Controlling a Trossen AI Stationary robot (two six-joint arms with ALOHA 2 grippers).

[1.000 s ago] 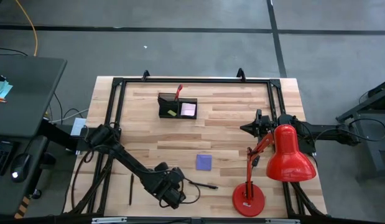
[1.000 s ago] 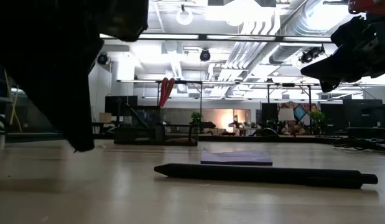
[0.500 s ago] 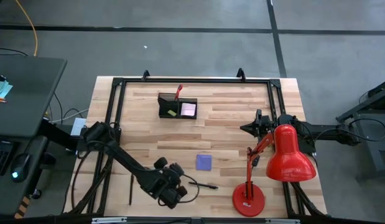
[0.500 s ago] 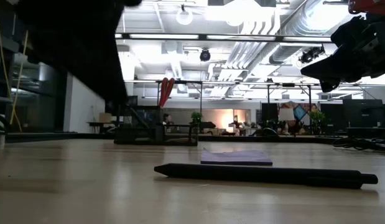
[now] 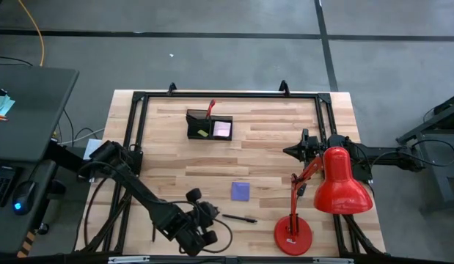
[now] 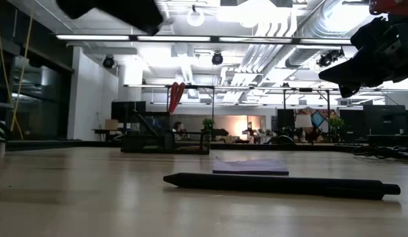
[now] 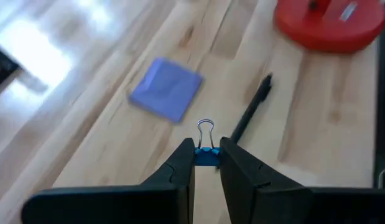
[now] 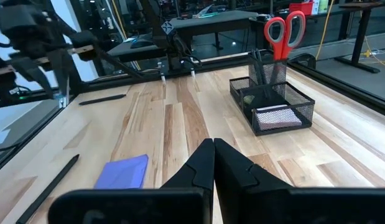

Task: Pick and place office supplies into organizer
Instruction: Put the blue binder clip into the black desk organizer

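Note:
My left gripper [image 5: 212,217] hangs above the table's near left part, shut on a small blue binder clip [image 7: 206,155]. Just past it, a dark pen [image 5: 240,218] lies flat on the wood, and beyond that a purple sticky-note pad [image 5: 240,191]. The black mesh organizer [image 5: 209,127] stands at the far left. It holds red-handled scissors [image 8: 285,28] upright, a pink pad [image 5: 222,129] and a yellowish piece [image 5: 203,133]. A second pen [image 5: 153,224] lies near the left frame. My right gripper [image 8: 212,155] waits shut at the right edge. My left gripper pinches the binder clip's blue body [image 7: 206,157] between its two fingertips. The fingers slant downward, pointing toward the table's right. The clip's wire handle [image 7: 205,129] sticks out beyond the fingertips. The clip is lifted clear of the table.
A large red desk lamp [image 5: 337,183] stands at the near right, its round base [image 5: 293,235] close to the pen's right end. A black metal frame [image 5: 138,99] runs round the table's edges. Bare wood lies between the purple pad and the organizer.
My left gripper has risen from the table and turned at the wrist, staying shut; in the low view it has climbed nearly out of the picture's top. The pen and the purple pad have stayed where they were.

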